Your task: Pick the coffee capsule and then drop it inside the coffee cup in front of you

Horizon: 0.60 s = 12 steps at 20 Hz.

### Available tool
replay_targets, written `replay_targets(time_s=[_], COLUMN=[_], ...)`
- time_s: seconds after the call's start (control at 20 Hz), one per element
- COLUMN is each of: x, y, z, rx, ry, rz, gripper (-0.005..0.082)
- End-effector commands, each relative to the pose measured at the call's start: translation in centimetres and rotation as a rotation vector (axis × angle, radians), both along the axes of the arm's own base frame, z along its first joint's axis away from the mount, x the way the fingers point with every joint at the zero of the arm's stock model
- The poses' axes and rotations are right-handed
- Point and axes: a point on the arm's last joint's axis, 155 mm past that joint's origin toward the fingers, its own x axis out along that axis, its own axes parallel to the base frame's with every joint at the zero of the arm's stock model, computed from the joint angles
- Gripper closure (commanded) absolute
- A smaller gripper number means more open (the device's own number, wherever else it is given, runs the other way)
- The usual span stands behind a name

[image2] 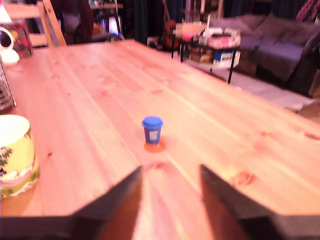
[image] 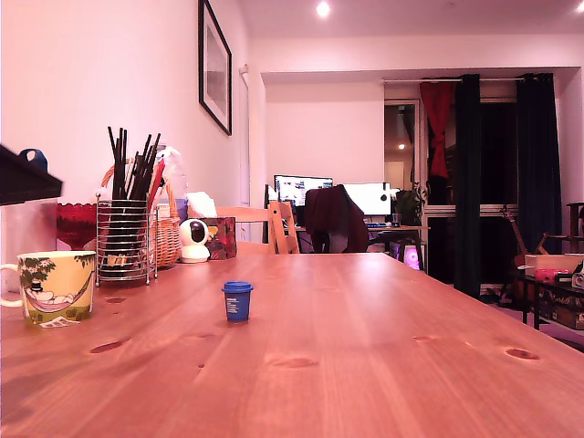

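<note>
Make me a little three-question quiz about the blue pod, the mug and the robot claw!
1. True or false: the coffee capsule already sits inside the coffee cup.
2. Is the claw A) open with nothing in it, or B) shut on the capsule?
3. In the exterior view, on which side of the capsule is the cup?

Key:
1. False. It stands upright on the wooden table, apart from the cup.
2. A. The wrist view shows a clear gap between the fingers, and the capsule is beyond them.
3. The exterior view's left.
</note>
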Motion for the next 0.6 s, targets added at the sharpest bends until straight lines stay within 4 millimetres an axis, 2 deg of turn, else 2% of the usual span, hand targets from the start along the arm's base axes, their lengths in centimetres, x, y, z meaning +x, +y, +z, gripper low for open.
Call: replay_targets(time_s=[0.0,0.55], x=[0.2,2.4], y=[0.0,-0.2], z=[-0.6,-3.3], rx=[0.021,0.061], ry=[0.001,0.047], rz=[0.003,0.03], gripper=[0.0132,0.0132])
